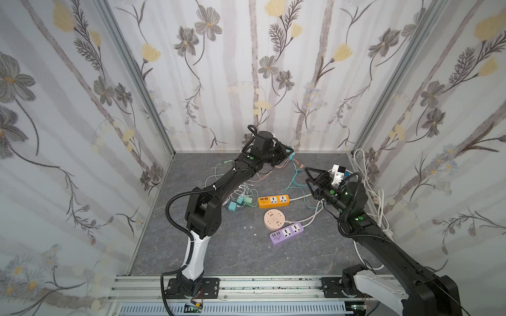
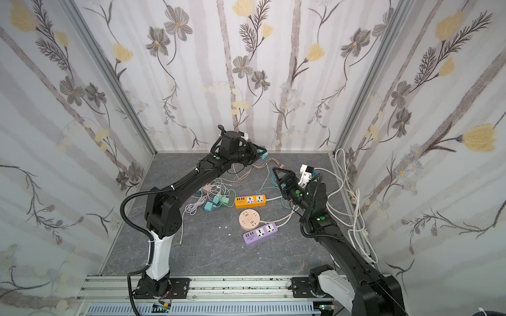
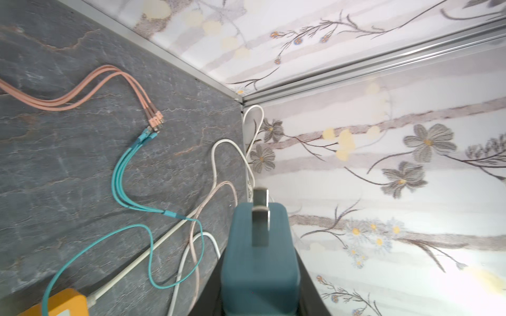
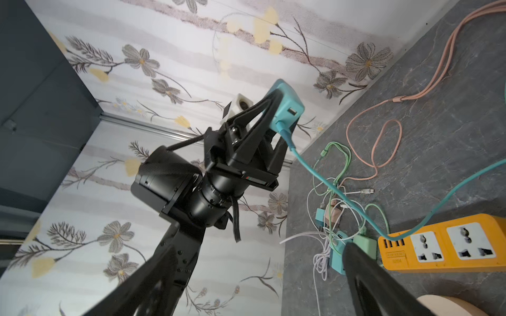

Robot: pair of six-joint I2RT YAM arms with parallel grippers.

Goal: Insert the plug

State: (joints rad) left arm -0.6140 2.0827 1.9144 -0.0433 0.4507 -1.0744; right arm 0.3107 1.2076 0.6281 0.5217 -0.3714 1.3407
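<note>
A teal plug (image 3: pixel 260 262) with two metal prongs (image 3: pixel 260 202) is held off the table near the back wall, and my left gripper (image 1: pixel 290 153) is shut on it. The right wrist view shows the plug (image 4: pixel 287 105) between the left gripper's black fingers (image 4: pixel 262 115), with a teal cable (image 4: pixel 328 188) hanging from it to the table. My right gripper (image 1: pixel 308 175) hovers to the plug's right, open and empty, its fingers (image 4: pixel 364 276) wide apart. An orange power strip (image 1: pixel 273 201) lies mid-table, with a round peach socket (image 1: pixel 274 218) and a purple strip (image 1: pixel 287 233) in front of it.
A tangle of chargers and thin cables (image 1: pixel 238 201) lies left of the orange strip. Pink cable ends (image 3: pixel 154 117) meet teal cable ends (image 3: pixel 145 136) near the back corner. White cords (image 1: pixel 379 197) run along the right wall. The back wall is close behind the plug.
</note>
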